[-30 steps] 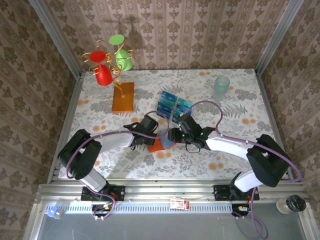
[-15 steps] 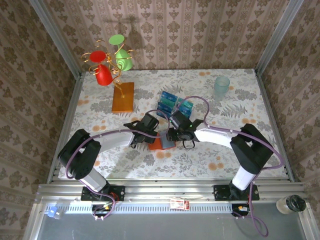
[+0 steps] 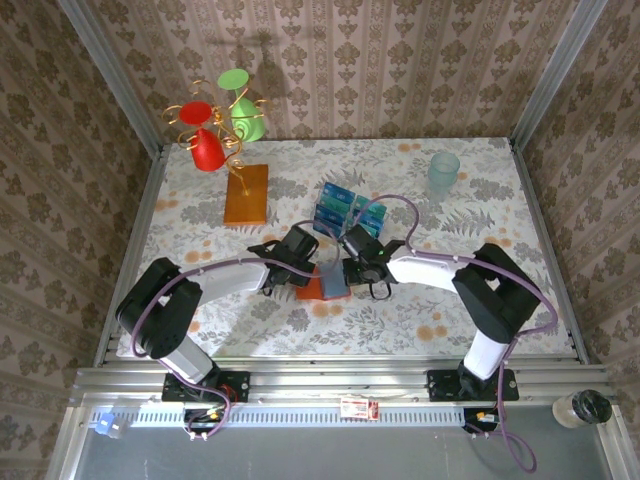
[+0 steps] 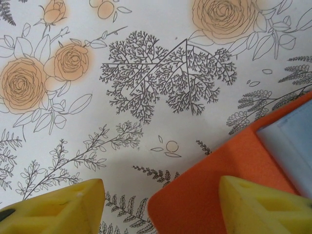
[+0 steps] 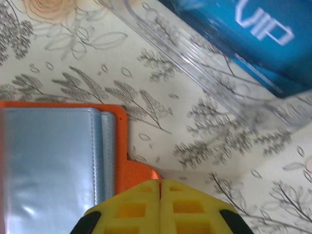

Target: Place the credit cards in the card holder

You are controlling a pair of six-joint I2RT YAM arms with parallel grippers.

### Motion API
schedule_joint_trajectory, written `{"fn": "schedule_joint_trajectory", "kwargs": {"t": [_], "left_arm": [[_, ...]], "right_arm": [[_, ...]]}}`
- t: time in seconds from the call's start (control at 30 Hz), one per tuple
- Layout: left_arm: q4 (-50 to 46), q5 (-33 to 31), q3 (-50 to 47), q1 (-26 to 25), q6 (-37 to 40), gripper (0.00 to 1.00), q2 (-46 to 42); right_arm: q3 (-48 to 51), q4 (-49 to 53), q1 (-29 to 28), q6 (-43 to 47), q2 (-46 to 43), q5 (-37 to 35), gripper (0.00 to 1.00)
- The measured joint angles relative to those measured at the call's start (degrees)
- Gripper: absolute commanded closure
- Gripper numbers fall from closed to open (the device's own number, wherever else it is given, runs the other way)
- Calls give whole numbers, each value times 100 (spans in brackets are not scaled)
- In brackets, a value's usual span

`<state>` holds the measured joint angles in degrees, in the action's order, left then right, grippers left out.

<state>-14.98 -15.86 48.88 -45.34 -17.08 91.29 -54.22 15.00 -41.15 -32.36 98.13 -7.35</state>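
Note:
The orange-red card holder (image 3: 312, 288) lies open on the floral table, its clear blue-grey sleeves (image 3: 336, 283) facing up. In the left wrist view its orange corner (image 4: 219, 185) sits between the wide-apart yellow fingers of my left gripper (image 4: 161, 209), which is open and holds nothing. My right gripper (image 5: 161, 202) is shut, with its tips at the holder's small orange tab (image 5: 139, 173), beside the sleeves (image 5: 53, 161). Blue and teal credit cards (image 3: 345, 208) stand in a clear rack behind the grippers. One blue card (image 5: 253, 34) reads VIP.
An orange-brown board (image 3: 246, 193) at the back left carries a wire stand with a red cup (image 3: 207, 148) and a green cup (image 3: 245, 118). A pale teal cup (image 3: 443, 175) stands at the back right. The clear rack's edge (image 5: 195, 63) runs close to my right gripper.
My right gripper has slid left to the holder's right edge, and its elbow has swung inward. The left arm has hardly moved.

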Motion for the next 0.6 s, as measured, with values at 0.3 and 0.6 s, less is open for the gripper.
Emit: {"fn": "schedule_joint_trajectory", "kwargs": {"t": [0.3, 0.6], "left_arm": [[11, 20, 0, 0, -28, 36, 0], [81, 20, -166, -76, -90, 36, 44]], "right_arm": [[1364, -774, 197, -861, -1027, 476, 100], [2568, -2439, 671, -2048, -1416, 1329, 100]]}}
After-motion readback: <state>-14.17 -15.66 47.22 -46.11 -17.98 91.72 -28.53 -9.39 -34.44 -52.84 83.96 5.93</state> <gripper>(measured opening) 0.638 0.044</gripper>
